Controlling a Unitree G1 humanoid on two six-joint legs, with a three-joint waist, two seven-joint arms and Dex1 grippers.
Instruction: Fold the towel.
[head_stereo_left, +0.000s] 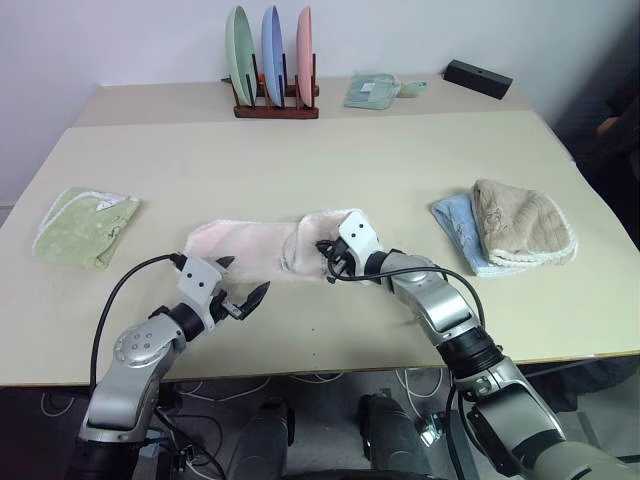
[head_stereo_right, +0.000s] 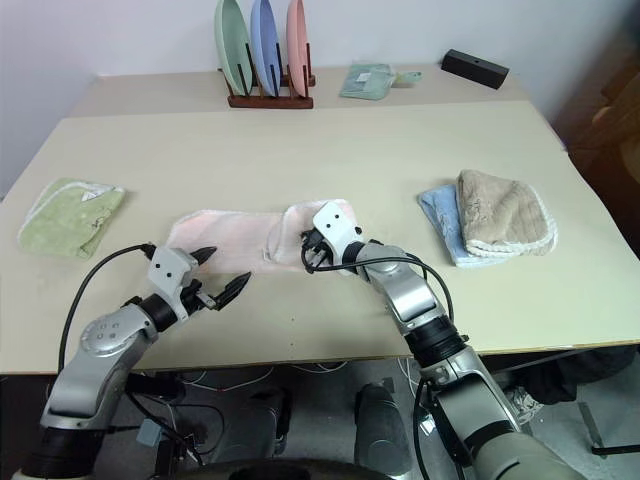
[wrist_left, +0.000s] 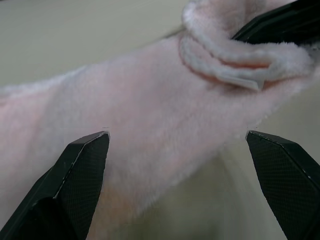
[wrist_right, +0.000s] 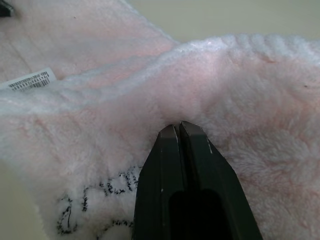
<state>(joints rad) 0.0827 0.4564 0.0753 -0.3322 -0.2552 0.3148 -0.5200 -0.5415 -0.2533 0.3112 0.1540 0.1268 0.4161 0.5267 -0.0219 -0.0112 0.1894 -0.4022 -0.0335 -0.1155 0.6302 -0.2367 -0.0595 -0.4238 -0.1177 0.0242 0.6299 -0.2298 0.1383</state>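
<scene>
The pale pink towel (head_stereo_left: 250, 245) lies stretched left to right near the table's front edge, its right end bunched and turned over on itself. My right gripper (head_stereo_left: 329, 262) is at that bunched end, and in the right wrist view its two black fingers (wrist_right: 170, 165) are pressed together, with nothing between them, against a puckered fold of the towel (wrist_right: 210, 85). A small white tag (wrist_right: 27, 80) shows on the cloth beyond them. My left gripper (head_stereo_left: 241, 281) hovers open just in front of the towel's left part, with the pink cloth (wrist_left: 150, 115) ahead of its spread fingers (wrist_left: 82, 165).
A light green folded cloth (head_stereo_left: 85, 225) lies at the left. A beige cloth (head_stereo_left: 525, 225) sits on a light blue one (head_stereo_left: 452, 222) at the right. At the back stand a plate rack (head_stereo_left: 275, 105) with three plates, a small green dustpan-like tool and a black box (head_stereo_left: 478, 78).
</scene>
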